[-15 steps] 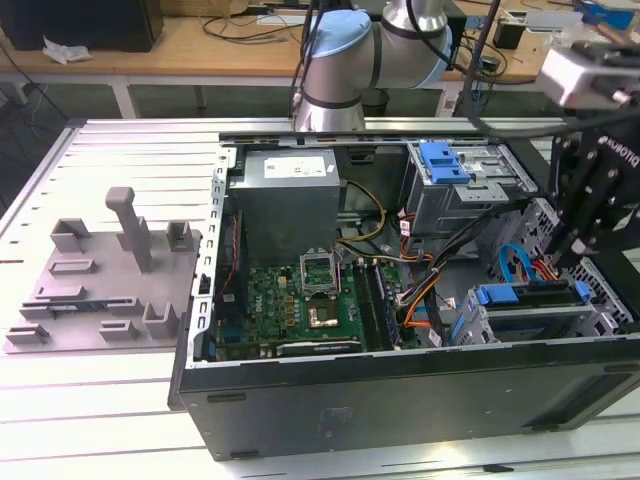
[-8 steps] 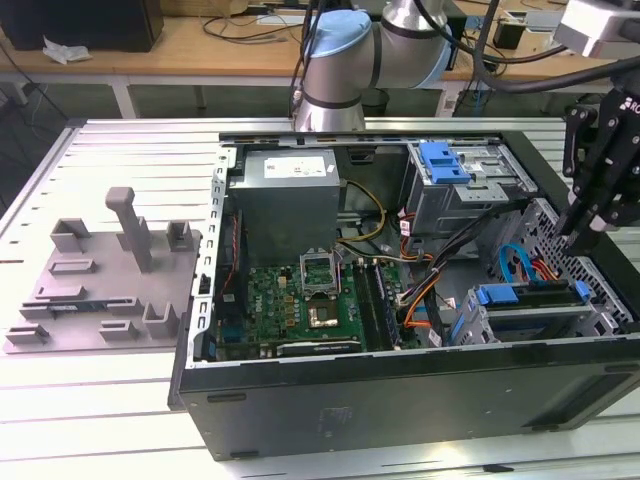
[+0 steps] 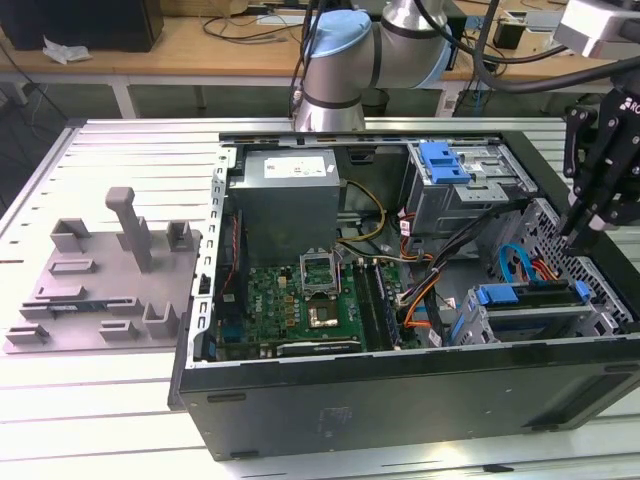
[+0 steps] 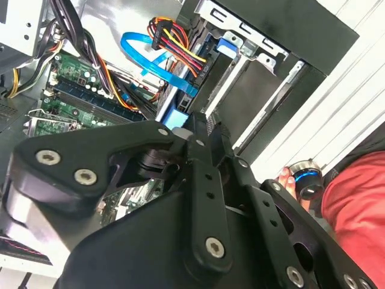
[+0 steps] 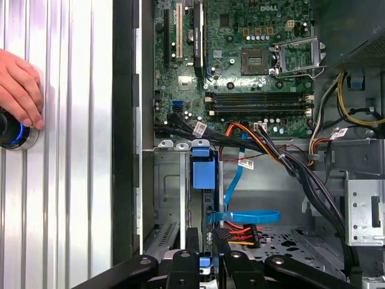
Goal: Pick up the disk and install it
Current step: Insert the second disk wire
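Disk: the disk (image 3: 497, 295) stands on edge in the drive cage (image 3: 530, 325) at the corner of the open computer case (image 3: 400, 400) on the exterior view's right. Mostly its blue carrier shows, also seen in the first wrist view (image 5: 203, 171).
Gripper: the gripper (image 3: 574, 236) hangs above the drive cage, near the disk and apart from it in the exterior view. I cannot tell whether it is open or closed, and nothing can be seen held in it.
Cables: a blue flat data cable (image 5: 240, 217) loops just beside the disk, next to a bundle of red, yellow and black power wires (image 5: 237, 232).
Case interior: the green motherboard (image 3: 300, 300) lies flat in the middle. The grey power supply (image 3: 290, 190) sits at the far side. An upper bay with a blue latch (image 3: 445, 160) sits beside it.
Counter: the case rests on a ribbed metal counter (image 3: 100, 400). A grey plastic fixture (image 3: 110, 270) lies on the counter at the exterior view's left, right beside the case.
Person: a hand (image 5: 18, 84) rests on a round blue-lit button (image 5: 12, 129) on the counter beside the case.
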`<state>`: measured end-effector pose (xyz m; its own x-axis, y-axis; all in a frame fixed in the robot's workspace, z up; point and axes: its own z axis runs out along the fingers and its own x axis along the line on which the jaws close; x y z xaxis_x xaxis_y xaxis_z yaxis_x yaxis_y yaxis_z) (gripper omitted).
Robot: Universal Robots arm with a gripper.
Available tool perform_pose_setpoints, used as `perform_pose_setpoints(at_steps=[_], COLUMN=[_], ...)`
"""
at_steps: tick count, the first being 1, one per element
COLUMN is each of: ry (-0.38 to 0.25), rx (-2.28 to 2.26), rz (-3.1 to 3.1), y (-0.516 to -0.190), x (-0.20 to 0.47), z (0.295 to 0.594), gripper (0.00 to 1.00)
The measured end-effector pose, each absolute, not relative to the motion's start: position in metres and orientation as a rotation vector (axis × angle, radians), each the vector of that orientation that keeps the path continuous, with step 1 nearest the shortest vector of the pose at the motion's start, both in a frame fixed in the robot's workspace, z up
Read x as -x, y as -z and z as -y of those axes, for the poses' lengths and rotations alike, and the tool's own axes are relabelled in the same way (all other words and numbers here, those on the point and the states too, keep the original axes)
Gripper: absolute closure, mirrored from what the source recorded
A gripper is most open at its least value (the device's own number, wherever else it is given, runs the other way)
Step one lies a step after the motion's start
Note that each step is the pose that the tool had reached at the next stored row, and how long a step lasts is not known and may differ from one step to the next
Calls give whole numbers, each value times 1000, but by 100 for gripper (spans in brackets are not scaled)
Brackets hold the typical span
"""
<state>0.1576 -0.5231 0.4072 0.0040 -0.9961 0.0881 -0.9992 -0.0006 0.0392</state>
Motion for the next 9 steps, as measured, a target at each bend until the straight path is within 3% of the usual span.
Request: perform_pose_setpoints(at_steps=[1, 3, 9], ry=[-53, -53, -53], rx=[-2160, -2160, -2160], rz=[2155, 2155, 2155], y=[-407, -407, -407], x=[-158, -158, -158], z=[523, 523, 523], gripper=[78, 89, 89])
